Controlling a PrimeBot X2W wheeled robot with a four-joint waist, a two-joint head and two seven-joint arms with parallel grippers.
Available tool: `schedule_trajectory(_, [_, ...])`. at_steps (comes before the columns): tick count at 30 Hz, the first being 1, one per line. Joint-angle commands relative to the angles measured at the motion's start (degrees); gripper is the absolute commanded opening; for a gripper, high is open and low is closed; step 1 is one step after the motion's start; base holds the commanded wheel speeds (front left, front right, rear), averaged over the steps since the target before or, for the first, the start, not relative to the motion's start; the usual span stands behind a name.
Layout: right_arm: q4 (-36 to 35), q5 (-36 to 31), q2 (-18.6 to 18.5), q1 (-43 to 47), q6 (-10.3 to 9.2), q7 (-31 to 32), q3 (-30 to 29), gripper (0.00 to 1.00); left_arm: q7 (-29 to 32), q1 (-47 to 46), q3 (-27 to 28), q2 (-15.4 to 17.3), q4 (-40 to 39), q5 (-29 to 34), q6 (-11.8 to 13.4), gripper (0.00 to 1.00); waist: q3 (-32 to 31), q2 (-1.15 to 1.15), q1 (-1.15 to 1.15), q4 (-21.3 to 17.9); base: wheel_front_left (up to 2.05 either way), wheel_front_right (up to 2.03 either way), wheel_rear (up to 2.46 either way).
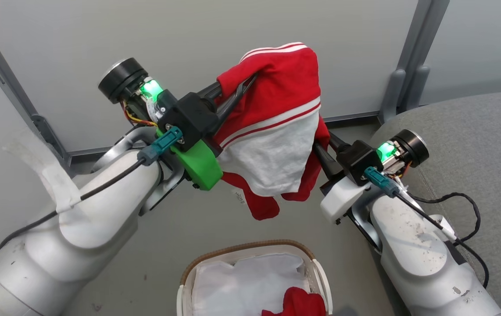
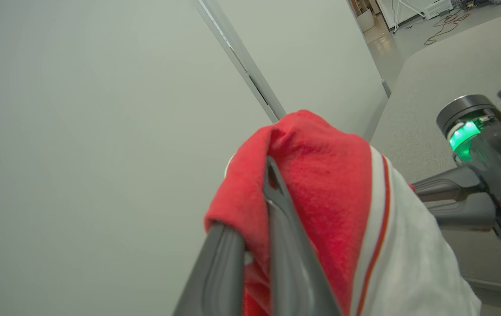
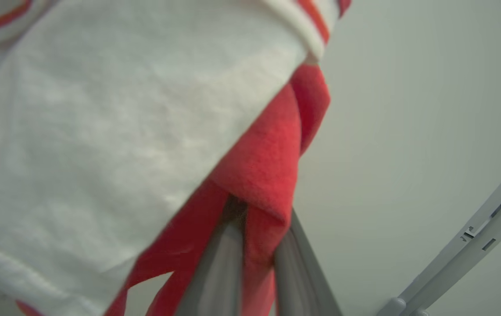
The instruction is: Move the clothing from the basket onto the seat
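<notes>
A red garment of the clothing [image 1: 277,131], with a white panel and white stripe trim, hangs in the air between both arms, above the basket [image 1: 241,248]. My left gripper [image 1: 239,90] is shut on its upper red edge; in the left wrist view the fabric [image 2: 316,184] wraps over the left gripper [image 2: 259,206]. Lower on the garment's right side, my right gripper [image 1: 320,149] is shut on a red fold [image 3: 263,175] that is pinched in the right gripper [image 3: 259,237]. More red clothing [image 1: 296,303] lies in the basket on its white liner [image 1: 241,281]. The grey seat [image 1: 474,131] stands to the right.
Pale wall panels with grey metal posts [image 1: 408,66] stand close behind the raised garment. Bare floor [image 1: 189,228] lies between the wall and the basket. A black cable [image 1: 470,210] from my right arm trails over the seat's edge.
</notes>
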Motion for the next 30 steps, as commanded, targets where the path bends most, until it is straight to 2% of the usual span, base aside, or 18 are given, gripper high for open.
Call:
schedule_trajectory(1, [-0.28,0.32,-0.20,0.29,-0.04,-0.12,-0.51,0.00,-0.57,1.65,0.32,0.05,0.42,-0.85,0.59,0.00,0.04,0.00,0.00,-0.06,0.00,0.00,0.00])
schedule_trajectory(2, [-0.48,0.40,-0.21,0.40,-0.04,-0.12,-0.81,0.00,-1.02,2.46,0.45,-0.23,0.77,-1.36,0.96,0.00,0.06,0.00,0.00,-0.10,0.00,0.00,0.00])
schedule_trajectory(3, [-0.61,0.40,-0.20,0.50,-0.04,-0.12,-1.05,0.00,-1.54,3.16,0.68,-0.46,1.03,-1.85,1.30,0.18,0.10,0.00,0.00,-0.14,0.00,0.00,0.00])
schedule_trajectory(4, [-0.75,0.34,-0.20,0.62,-0.04,-0.12,-1.33,0.00,-2.20,4.15,1.07,-0.77,1.35,-2.33,1.83,0.45,0.16,0.00,0.00,-0.19,0.00,0.00,0.00])
schedule_trajectory(5, [-0.90,0.31,-0.20,0.69,-0.04,-0.12,-1.60,0.00,-2.73,5.14,1.37,-1.02,1.64,-2.78,2.33,0.83,0.21,0.00,0.00,-0.24,0.00,0.00,0.00])
schedule_trajectory(6, [-1.19,0.20,-0.21,0.71,-0.04,-0.12,-2.00,0.00,-3.31,6.42,1.56,-1.24,1.95,-3.11,2.87,1.00,0.28,0.00,0.00,-0.32,0.00,0.00,0.00])
schedule_trajectory(13, [-2.05,-0.85,-0.20,0.54,-0.04,-0.12,-3.50,0.00,-5.43,15.56,3.87,-3.17,4.55,-5.26,5.61,1.00,0.83,0.00,0.00,-0.83,0.00,0.00,0.00])
schedule_trajectory(18, [-2.57,-1.55,-0.22,1.23,-0.05,-0.13,-5.06,0.00,-5.44,23.46,9.06,-5.50,3.87,-4.64,6.27,1.00,1.07,0.00,0.00,-1.25,0.00,0.00,0.00])
schedule_trajectory(25, [-3.69,-2.10,-0.19,2.50,-0.05,-0.12,-8.07,0.00,-5.39,34.15,14.88,-8.82,5.09,-1.74,3.76,1.00,1.07,0.00,0.00,-1.95,0.00,0.00,0.00])
schedule_trajectory(30, [-4.06,-2.96,-0.19,3.13,-0.05,-0.13,-9.83,0.00,-5.39,38.22,18.53,-10.96,5.63,0.92,2.07,1.00,0.90,0.00,0.00,-2.13,0.00,0.00,0.00])
